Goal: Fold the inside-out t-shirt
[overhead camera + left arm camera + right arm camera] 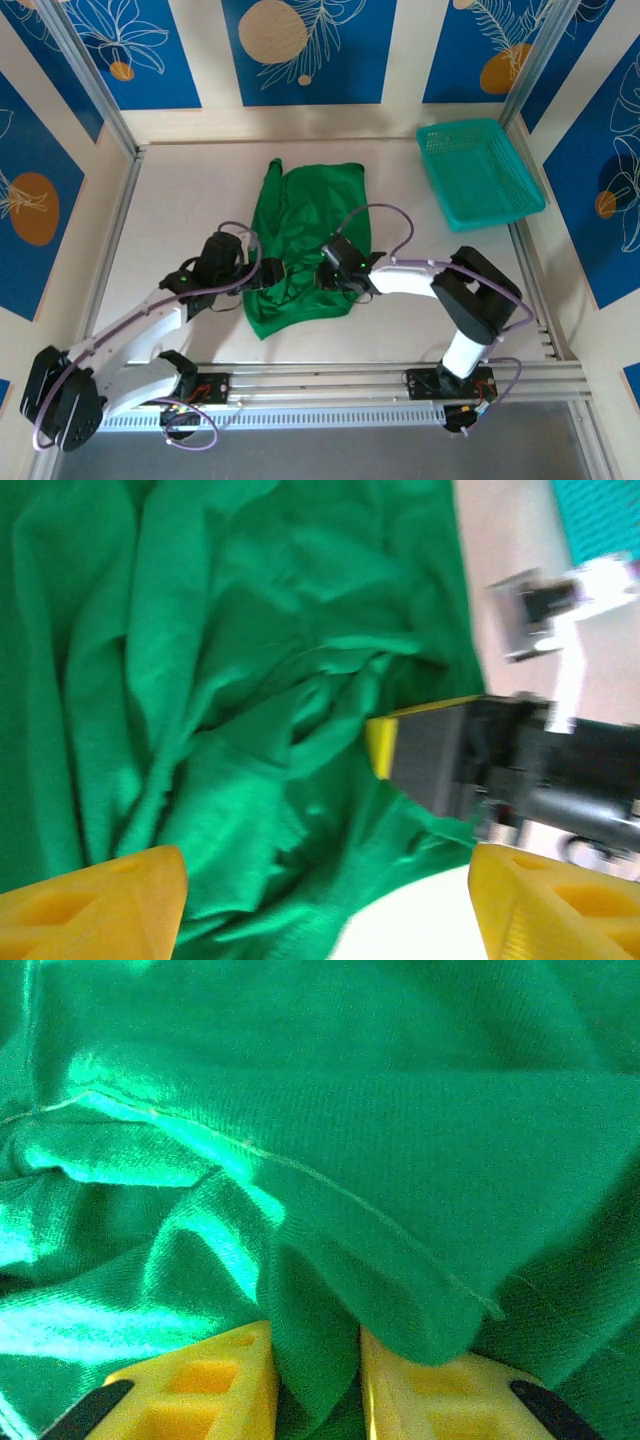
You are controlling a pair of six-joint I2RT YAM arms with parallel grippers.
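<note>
1. Locate the inside-out t-shirt [305,230]. It lies bunched and wrinkled in the middle of the tabletop [180,200], running from the far side toward the arms. It is well apart from the teal basket [485,180] at the far right corner.

2. Check the right hand [315,1390]. It is closing on a raised fold of the shirt, and green cloth fills the narrow gap between its yellow fingers. The hand sits on the near half of the garment, toward its right side.

3. Check the left hand [325,910]. It is released, with its fingers spread wide and nothing between them. It hovers at the near left edge of the shirt, facing the right hand, with cloth and a strip of bare tabletop below.

4. Judge the step. No neat fold is visible, so the work appears to be at the gripping stage that precedes spreading or the first fold.

5. Plan the next move. Lower the left hand onto the near edge and close it on one clear layer of cloth. With both hands holding, draw the fabric taut. Expect the soft cloth to slip or to bunch in extra layers, so confirm the grip first.
</note>
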